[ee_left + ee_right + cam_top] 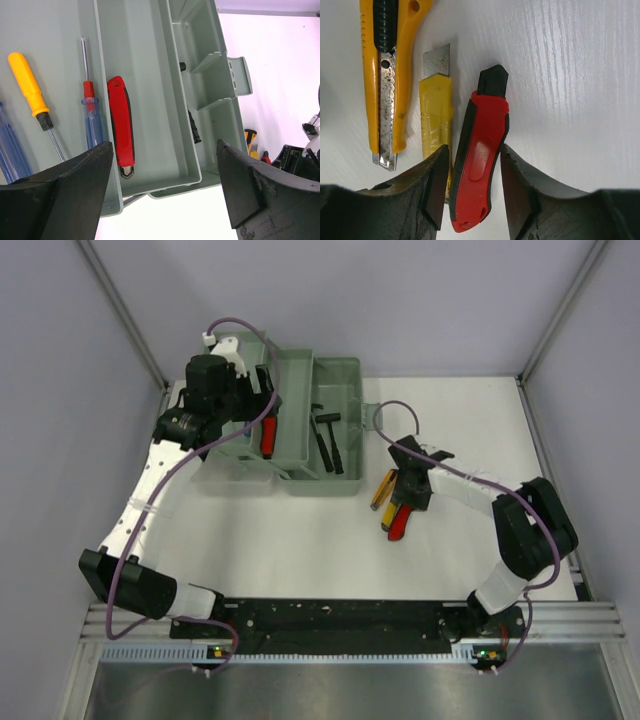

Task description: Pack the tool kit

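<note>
The sage-green toolbox (340, 375) stands open at the back, trays spread. My left gripper (250, 400) hovers open and empty over its left trays (162, 185). Below it a red utility knife (121, 125) lies in the middle tray (182, 130), and a yellow-handled screwdriver (28, 90) and a red-and-blue screwdriver (90, 110) lie in the tray beside it. Black hammers (330, 440) lie in the right section. My right gripper (472, 185) is closing around a second red utility knife (480, 150) lying on the table, beside two yellow utility knives (385, 75) (436, 105).
The white table is walled by grey panels on the left, back and right. The knives lie just right of the toolbox's front right corner (350, 490). A grey latch tab (240, 75) sticks out from the toolbox's side. The arm bases sit on a black rail (340, 620).
</note>
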Motion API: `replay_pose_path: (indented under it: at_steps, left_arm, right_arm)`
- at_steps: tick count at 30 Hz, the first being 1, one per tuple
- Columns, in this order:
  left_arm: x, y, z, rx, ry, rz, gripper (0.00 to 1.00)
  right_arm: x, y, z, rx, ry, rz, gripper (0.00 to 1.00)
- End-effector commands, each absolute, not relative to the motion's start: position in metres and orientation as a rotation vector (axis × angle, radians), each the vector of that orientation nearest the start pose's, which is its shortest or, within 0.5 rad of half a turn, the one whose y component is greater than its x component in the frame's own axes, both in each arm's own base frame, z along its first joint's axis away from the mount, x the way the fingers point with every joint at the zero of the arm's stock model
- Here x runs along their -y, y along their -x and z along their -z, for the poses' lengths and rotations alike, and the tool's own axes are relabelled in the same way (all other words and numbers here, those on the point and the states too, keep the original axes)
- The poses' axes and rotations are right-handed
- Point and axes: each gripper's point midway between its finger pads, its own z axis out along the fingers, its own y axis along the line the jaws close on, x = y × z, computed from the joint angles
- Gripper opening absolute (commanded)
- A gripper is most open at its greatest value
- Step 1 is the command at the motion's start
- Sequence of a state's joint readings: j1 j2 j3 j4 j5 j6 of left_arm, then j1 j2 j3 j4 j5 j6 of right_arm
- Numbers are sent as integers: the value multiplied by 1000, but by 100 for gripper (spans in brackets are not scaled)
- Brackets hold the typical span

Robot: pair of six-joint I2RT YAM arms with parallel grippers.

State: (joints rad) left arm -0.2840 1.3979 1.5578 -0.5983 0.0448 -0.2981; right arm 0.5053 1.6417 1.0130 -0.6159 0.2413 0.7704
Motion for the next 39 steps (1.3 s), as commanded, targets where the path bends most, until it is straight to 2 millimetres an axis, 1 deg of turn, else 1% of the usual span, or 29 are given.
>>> replay_pose_path:
  at_steps: [1, 9, 13, 14, 15, 17, 20, 22, 25, 28, 29, 31, 33, 34, 35, 37, 39]
  left_arm:
    - [136, -397, -353, -1959, -9, 436, 88]
    - [137, -398, -352, -1962, -10, 437, 87]
    - [136, -398, -351, -1963, -6, 433, 87]
    - [136, -398, -350, -1965, -7, 434, 87]
    - [137, -398, -350, -1965, -8, 437, 87]
    - [137, -398, -351, -1963, -7, 441, 87]
    - [137, -397, -353, -1959, -8, 441, 87]
    - [137, -398, -353, -1959, -9, 439, 87]
    - [136, -398, -356, -1953, -9, 438, 87]
    - [137, -398, -358, -1948, -9, 441, 87]
    - [137, -398, -359, -1947, -9, 441, 87]
    - [137, -397, -360, -1947, -9, 441, 87]
    - [135, -397, -361, -1942, -7, 437, 87]
    - [135, -397, -362, -1939, -5, 437, 87]
    - [136, -397, -361, -1942, -7, 439, 87]
    - [136, -396, -365, -1933, -4, 446, 87]
    - [135, -395, -366, -1931, 11, 450, 87]
  right_arm:
    - [-144, -286, -26, -2731, -467, -15, 44]
    - [-134, -274, -5, -2789, -501, 29, 43]
    - [-131, -274, -3, -2783, -507, 31, 43]
    - [-133, -276, -4, -2780, -503, 22, 42]
    - [-134, -276, -4, -2779, -502, 13, 38]
    - [-137, -280, -8, -2765, -496, -10, 24]
    - [-138, -293, -24, -2713, -458, -28, 7]
    - [-137, -305, -43, -2653, -424, -26, 0]
    - [-136, -327, -82, -2546, -372, -28, 0]
    - [-143, -351, -134, -2425, -316, -84, 0]
    - [-149, -362, -158, -2372, -303, -125, 0]
    - [-158, -374, -192, -2305, -272, -191, 0]
    - [-176, -388, -223, -2231, -231, -306, 0]
    - [-192, -398, -241, -2174, -199, -399, 0]
    - [-203, -405, -255, -2131, -183, -467, 0]
    - [-232, -416, -279, -2067, -143, -611, 0]
    - [-258, -424, -296, -2031, -103, -707, 0]
